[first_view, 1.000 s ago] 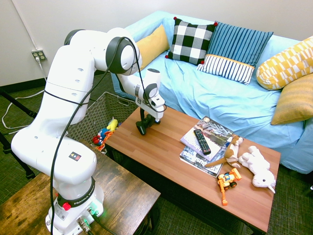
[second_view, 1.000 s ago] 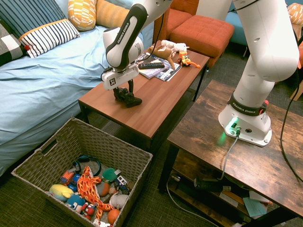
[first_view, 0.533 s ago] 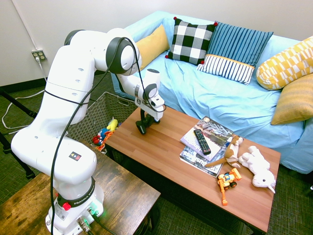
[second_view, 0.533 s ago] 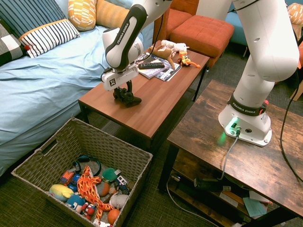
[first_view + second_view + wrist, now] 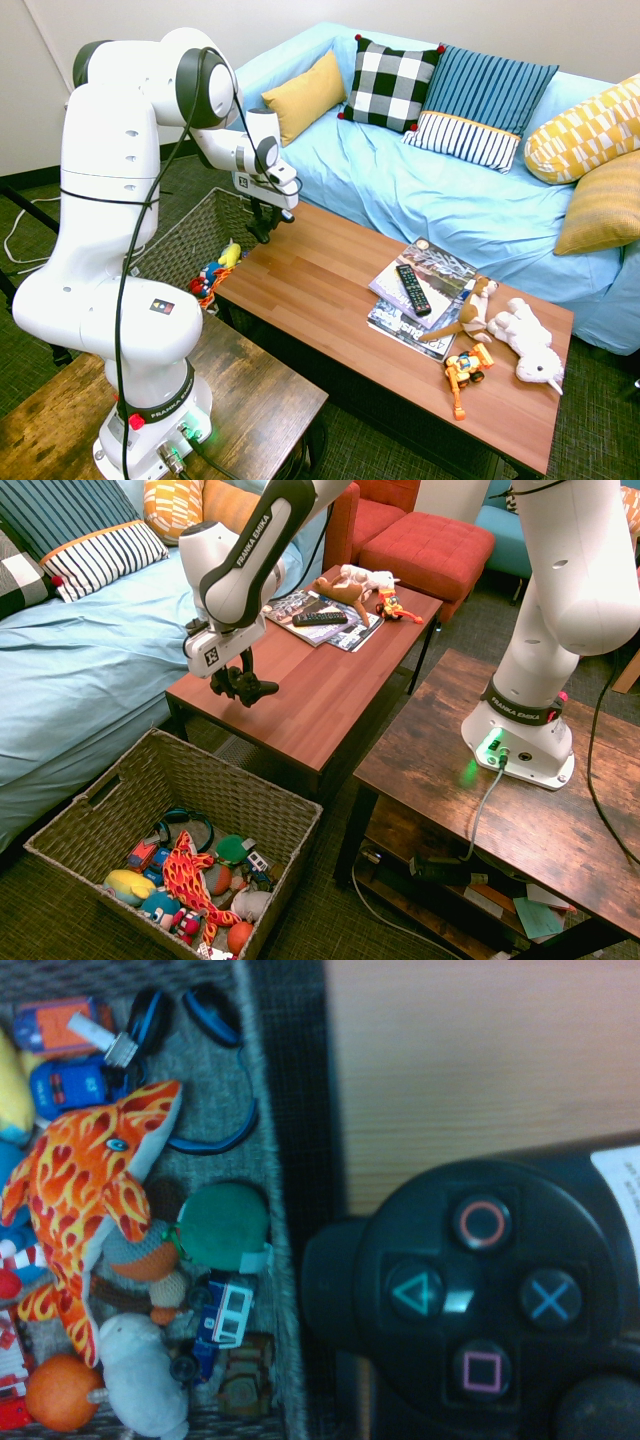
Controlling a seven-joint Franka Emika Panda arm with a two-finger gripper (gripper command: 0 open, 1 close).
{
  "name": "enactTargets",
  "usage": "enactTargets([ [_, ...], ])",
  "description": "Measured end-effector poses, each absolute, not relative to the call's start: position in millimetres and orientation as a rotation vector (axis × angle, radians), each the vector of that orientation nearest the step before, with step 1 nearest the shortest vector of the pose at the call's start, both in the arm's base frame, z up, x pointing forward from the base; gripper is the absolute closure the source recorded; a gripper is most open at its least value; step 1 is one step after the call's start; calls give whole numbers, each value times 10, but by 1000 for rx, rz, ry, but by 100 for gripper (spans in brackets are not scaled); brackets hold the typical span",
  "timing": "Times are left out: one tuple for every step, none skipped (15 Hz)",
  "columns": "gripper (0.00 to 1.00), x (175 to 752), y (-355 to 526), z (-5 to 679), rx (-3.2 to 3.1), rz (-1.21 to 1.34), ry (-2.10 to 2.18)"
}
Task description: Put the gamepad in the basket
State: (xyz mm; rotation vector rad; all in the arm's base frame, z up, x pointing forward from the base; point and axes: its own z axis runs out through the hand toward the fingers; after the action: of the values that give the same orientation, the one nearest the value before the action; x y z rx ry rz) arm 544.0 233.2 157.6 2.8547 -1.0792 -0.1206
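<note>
My gripper [image 5: 240,683] is clamped on the gamepad [image 5: 246,685], lifted clear above the wooden table's [image 5: 330,695] end nearest the basket [image 5: 265,810]. Basket on the floor at 7 o'clock from the gamepad in the second exterior view, full of toys. Wrist view: gamepad [image 5: 470,1305] face buttons close up, orange fish toy [image 5: 85,1200] in the basket below. Remote [image 5: 412,289] on magazines [image 5: 420,290] well away.

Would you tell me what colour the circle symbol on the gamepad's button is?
Red, on the black gamepad; the wrist view shows it best.
</note>
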Motion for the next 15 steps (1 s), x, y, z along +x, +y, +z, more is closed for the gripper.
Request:
enactTargets([
  [100,5365,2511,1580,2857,-111,-1045],
  [100,5301,2671,1588,2860,-104,-1018],
  [100,5250,2824,1603,2866,-97,-993],
  [100,5210,2954,1610,2868,-91,-972],
  [100,5209,3078,1581,2861,-90,-963],
  [100,5223,3082,1582,2862,-89,-964],
  [100,5237,3093,1546,2862,-93,-964],
  [100,5243,3142,1483,2866,-99,-957],
  [100,5234,3256,1402,2874,-106,-943],
  [100,5208,3419,1305,2882,-112,-927],
  [100,5159,3607,1195,2888,-115,-906],
  [100,5108,3810,1081,2897,-117,-885],
  [100,5050,3995,967,2903,-117,-866],
  [100,4994,4166,849,2907,-117,-850],
  [100,4950,4312,731,2911,-116,-839],
])
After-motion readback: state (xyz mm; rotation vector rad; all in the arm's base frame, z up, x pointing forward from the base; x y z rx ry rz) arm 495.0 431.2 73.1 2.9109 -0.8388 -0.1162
